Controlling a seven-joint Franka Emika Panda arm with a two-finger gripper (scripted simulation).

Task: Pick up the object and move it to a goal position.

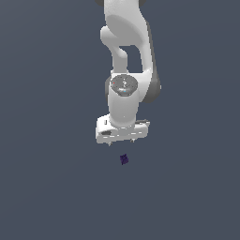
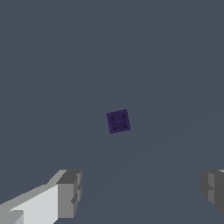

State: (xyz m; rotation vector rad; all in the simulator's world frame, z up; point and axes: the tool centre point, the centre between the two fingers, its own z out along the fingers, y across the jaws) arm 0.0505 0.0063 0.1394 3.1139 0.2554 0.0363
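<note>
Approach step: your pincer point(image 1: 123, 138) hovers wide above the block point(image 1: 124, 159).
Next, lower it, straddle the block, close.

This is a simulated scene, not a real room. An even, flat slate-grey table point(image 1: 47, 187) fills both views, without walls, furniture, texture or clutter. The white arm point(image 1: 124, 56) has smooth, plastic-like rendered shading, and the dark purple block point(image 2: 118, 121) looks like a simple computer model with four round studs.
</note>
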